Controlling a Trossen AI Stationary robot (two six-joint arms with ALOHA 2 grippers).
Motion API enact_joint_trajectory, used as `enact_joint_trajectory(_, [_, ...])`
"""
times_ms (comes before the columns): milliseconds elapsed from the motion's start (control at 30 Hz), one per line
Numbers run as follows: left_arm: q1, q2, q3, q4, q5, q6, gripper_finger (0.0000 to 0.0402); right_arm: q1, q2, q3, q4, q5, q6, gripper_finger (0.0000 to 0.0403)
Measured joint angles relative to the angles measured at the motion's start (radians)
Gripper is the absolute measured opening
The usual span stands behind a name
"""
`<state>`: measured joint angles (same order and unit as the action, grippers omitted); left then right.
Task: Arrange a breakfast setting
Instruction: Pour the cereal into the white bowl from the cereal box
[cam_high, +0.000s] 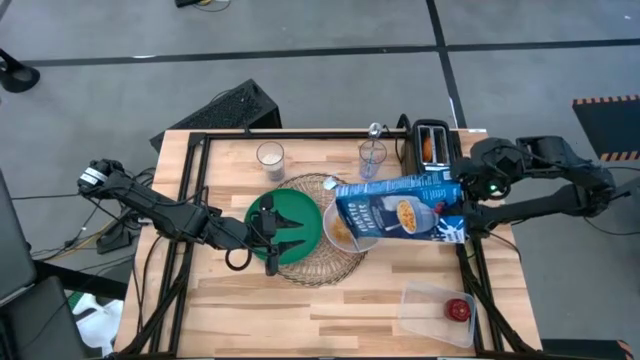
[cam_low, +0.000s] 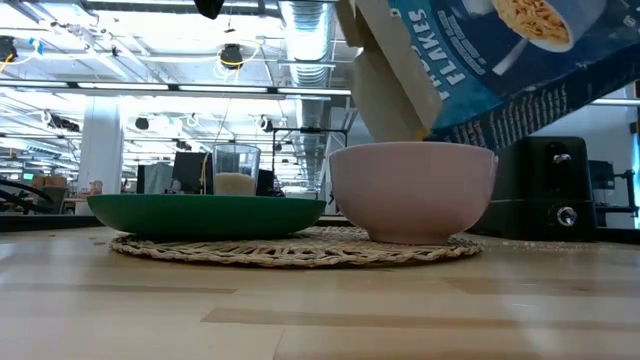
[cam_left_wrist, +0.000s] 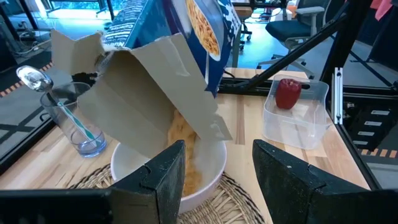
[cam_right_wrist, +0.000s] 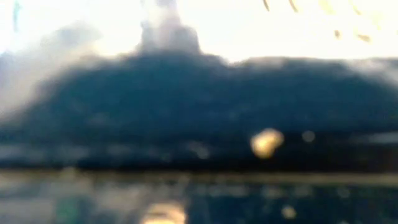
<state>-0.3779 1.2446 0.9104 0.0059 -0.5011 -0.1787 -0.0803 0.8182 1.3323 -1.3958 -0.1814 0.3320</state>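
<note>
A round woven mat (cam_high: 320, 268) lies mid-table. On it rest a green plate (cam_high: 295, 205) and a white bowl (cam_high: 337, 235). My right gripper (cam_high: 456, 200) is shut on a blue-white carton (cam_high: 395, 215). The carton is tipped with its open flap end over the bowl, and flakes (cam_left_wrist: 186, 168) fall into the bowl (cam_left_wrist: 208, 165). My left gripper (cam_left_wrist: 214, 180) is open and empty. It hovers over the plate's right part (cam_high: 283, 240) and points at the bowl. The red apple (cam_high: 459, 309) lies in a clear tub. My right gripper holds the carton at its bottom end (cam_high: 448, 215), coming slanted down from the table's right side. The carton itself hides one of the fingers. The carton is lifted clear and tipped on its side, with its open end (cam_left_wrist: 149, 106) down over the bowl.
A black toaster (cam_high: 432, 145) stands at the far right with something tan in its slot. A glass with a spoon (cam_high: 372, 158) and another glass (cam_high: 270, 157) stand along the far edge. The clear tub (cam_high: 430, 310) sits near the front right corner.
</note>
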Motion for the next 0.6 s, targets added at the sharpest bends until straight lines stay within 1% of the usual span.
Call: enact_joint_trajectory(600, [0.000,0.000,0.000,0.000,0.000,0.002,0.0174,0.000,-0.043,0.000,-0.003,0.024,0.008,0.0305])
